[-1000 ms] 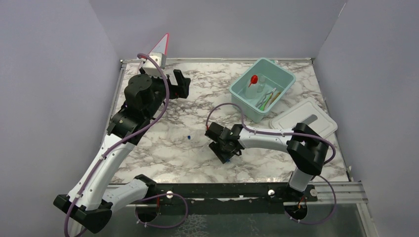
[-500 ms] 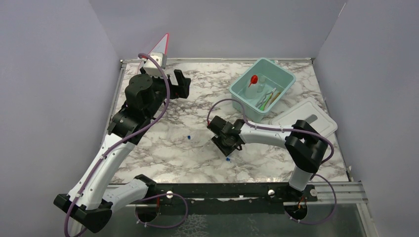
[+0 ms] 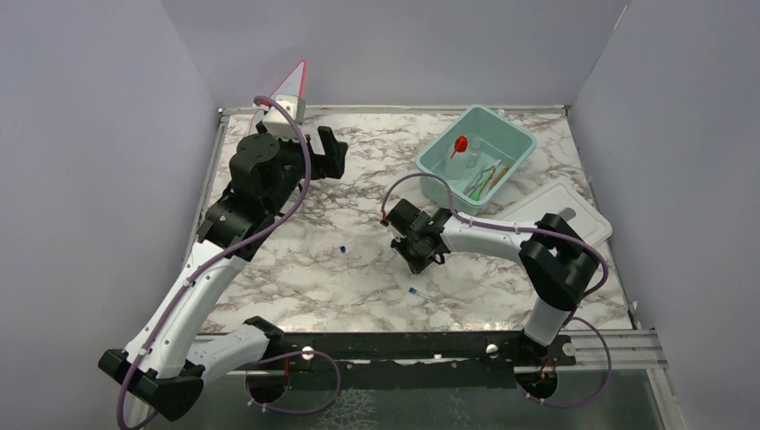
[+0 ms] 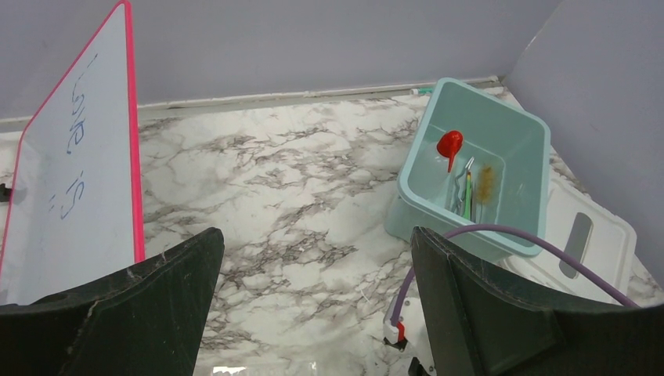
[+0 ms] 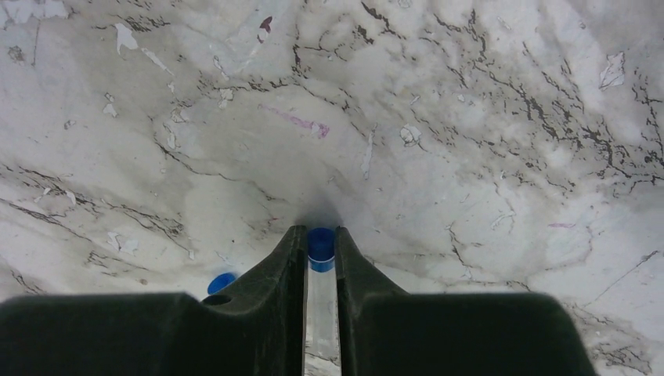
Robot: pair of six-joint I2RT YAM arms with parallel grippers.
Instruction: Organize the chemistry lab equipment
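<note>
I've got one blue-capped tube (image 5: 320,274), slim and clear, pinched in my right gripper (image 5: 320,237) with its cap pointing away from the wrist, low over the marble table (image 3: 296,287). A second tube (image 3: 342,248) lies loose left of centre, and a third tube (image 3: 412,291) lies nearer the arm bases. The red funnel (image 4: 449,145) sits in the teal tub (image 4: 427,215), bowl up, with the metal tongs (image 4: 460,178) and tan brush (image 4: 486,184) lying just beside it.

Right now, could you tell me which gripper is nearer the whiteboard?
Left. The left gripper is beside the whiteboard; the right gripper, gripping a blue-capped tube, is mid-table.
</note>
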